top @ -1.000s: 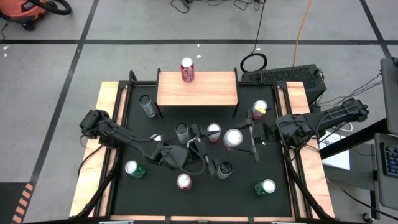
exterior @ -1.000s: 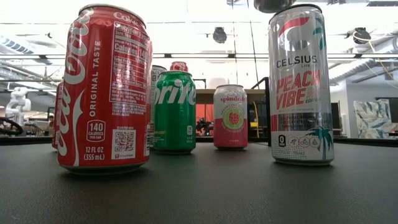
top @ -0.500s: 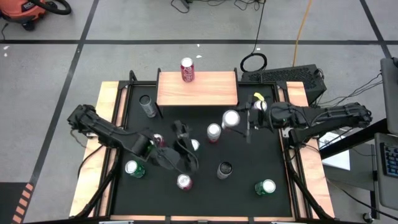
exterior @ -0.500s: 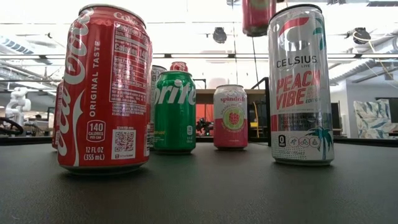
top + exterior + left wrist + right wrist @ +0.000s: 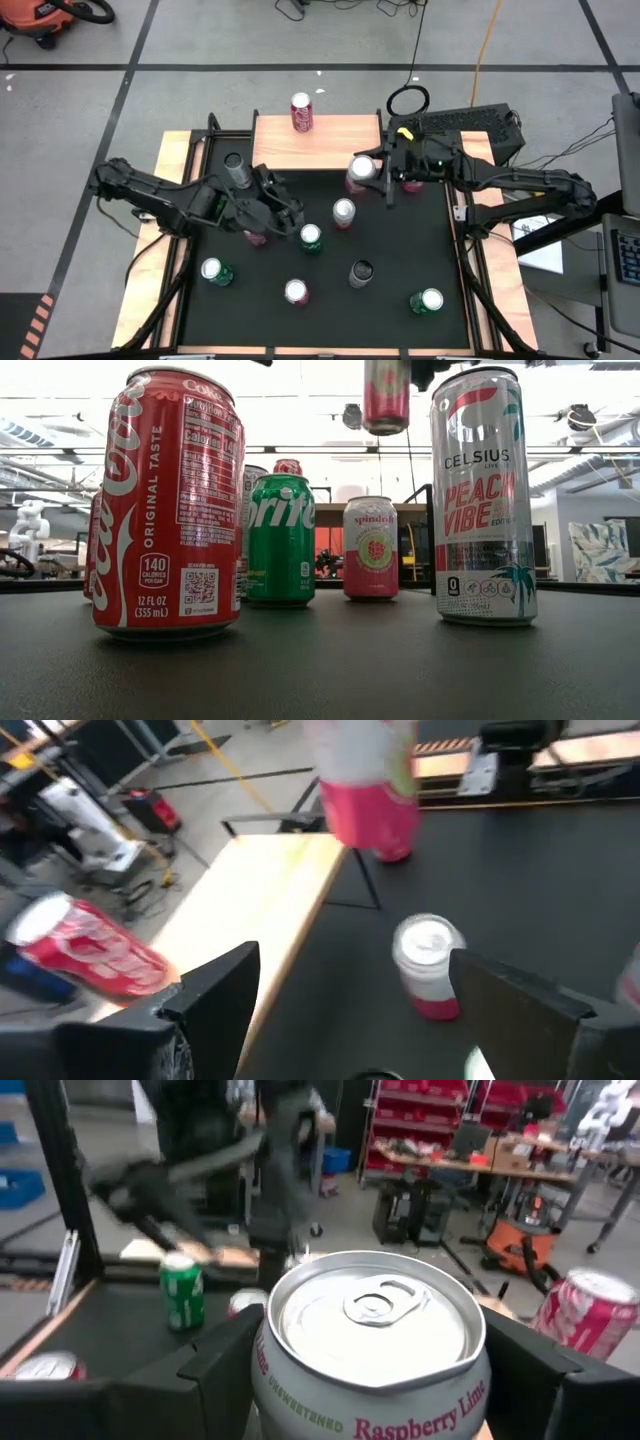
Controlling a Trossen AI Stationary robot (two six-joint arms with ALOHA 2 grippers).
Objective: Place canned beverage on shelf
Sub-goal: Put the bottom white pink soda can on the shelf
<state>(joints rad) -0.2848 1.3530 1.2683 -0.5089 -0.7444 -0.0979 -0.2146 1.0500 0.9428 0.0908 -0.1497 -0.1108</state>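
Right gripper [image 5: 372, 176] clamped on Raspberry Lime can [image 5: 359, 170], lifted clear of mat at upper centre, just at front right corner of shelf [image 5: 318, 143], likely for placing. Left gripper [image 5: 283, 212] at centre left, jaws apart, empty. Coke can [image 5: 301, 111] on shelf back edge. Held can's label mostly cut off in low view

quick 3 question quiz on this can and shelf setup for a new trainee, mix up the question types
1. True or false: the right gripper holds a raspberry lime can clear of the mat.
2. How many cans stand on the shelf?
3. The held can is: A) past the shelf's far edge, B) by the shelf's front right corner, C) at the mat's near edge.

Key
1. True; the low view shows it hanging in the air.
2. One, a red can at the back edge.
3. B.
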